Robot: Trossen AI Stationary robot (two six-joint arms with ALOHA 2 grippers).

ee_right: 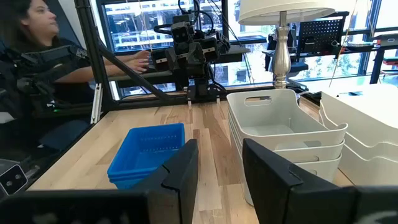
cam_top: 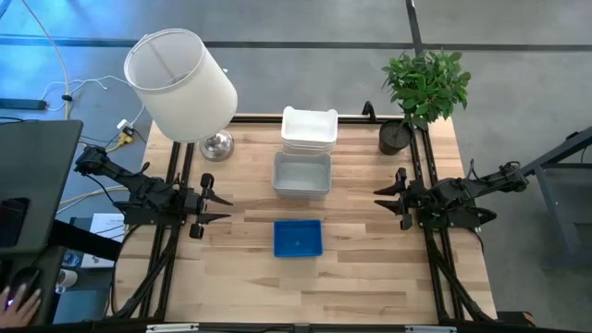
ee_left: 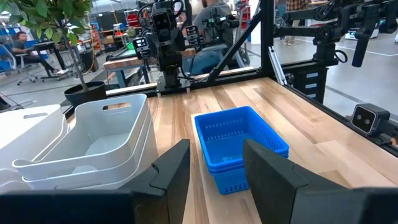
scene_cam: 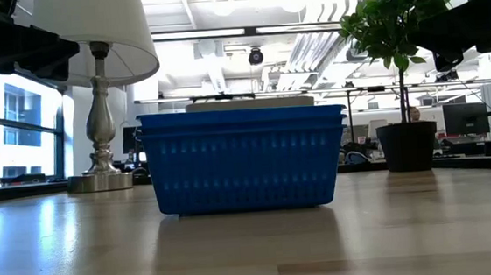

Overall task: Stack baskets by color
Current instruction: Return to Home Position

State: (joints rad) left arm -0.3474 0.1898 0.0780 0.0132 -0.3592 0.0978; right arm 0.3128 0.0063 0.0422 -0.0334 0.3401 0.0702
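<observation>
Biggest thing first: light butcher-block wooden table [cam_top: 370,268] w/ a black frame around it. On the far left corner there's a big white drum-shade lamp on a chrome base [cam_top: 180,83], tilted over in the high view. The far right corner has a leafy green plant in a black pot [cam_top: 421,92].

Arms: both are pulled back to the table's side edges and held well above the tabletop and roughly level, pointing in at each other across the middle. The left gripper [cam_top: 220,205] sits over the left edge, fingers partly open w/ nothing between them. Its wrist cam shows a clear gap w/ the blue stack beyond it. The right gripper [cam_top: 388,199] is at the right edge in the same pose, fingers apart and holding nothing. Neither is touching any basket.

Baskets, all in one line down the centre:
- stack of white rounded-corner plastic baskets [cam_top: 309,128] at the far edge, btwn the lamp base and the plant pot
- stack of translucent grey plastic baskets [cam_top: 302,173] just in front of the white one; can't tell if they touch
- stack of blue plastic baskets w/ patterned base [cam_top: 298,238] nearer the front, apart from the grey stack and about level w/ both grippers. It fills the middle of the low view.

A person in dark clothes [ee_right: 37,37] sits behind the left arm, off the table.
</observation>
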